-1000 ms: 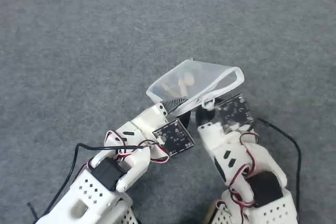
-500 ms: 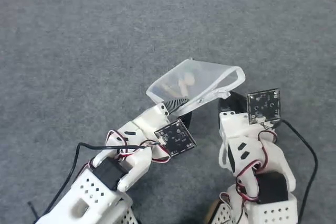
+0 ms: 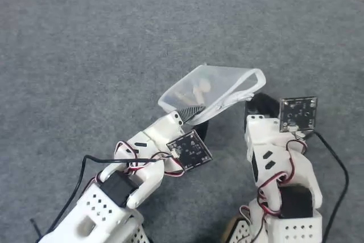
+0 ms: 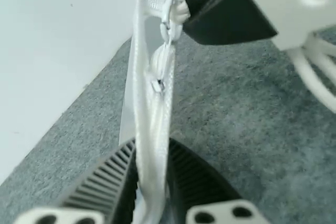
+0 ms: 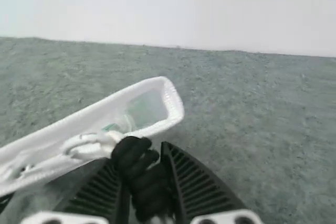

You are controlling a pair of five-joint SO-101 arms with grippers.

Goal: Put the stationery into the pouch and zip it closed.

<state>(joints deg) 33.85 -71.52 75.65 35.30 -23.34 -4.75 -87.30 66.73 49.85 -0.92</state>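
Since pouch (image 3: 213, 86) is soft, light, floppy: left hand (image 4: 152, 153) pinches zipper tape (image 4: 149, 103), right hand (image 5: 140, 157) pinches black pull (image 5: 137, 174); tension needed.

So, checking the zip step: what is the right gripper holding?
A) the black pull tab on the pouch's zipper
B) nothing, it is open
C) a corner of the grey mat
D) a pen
A: the right wrist view shows the right gripper shut on the black pull tab at the zipper end of the pouch.
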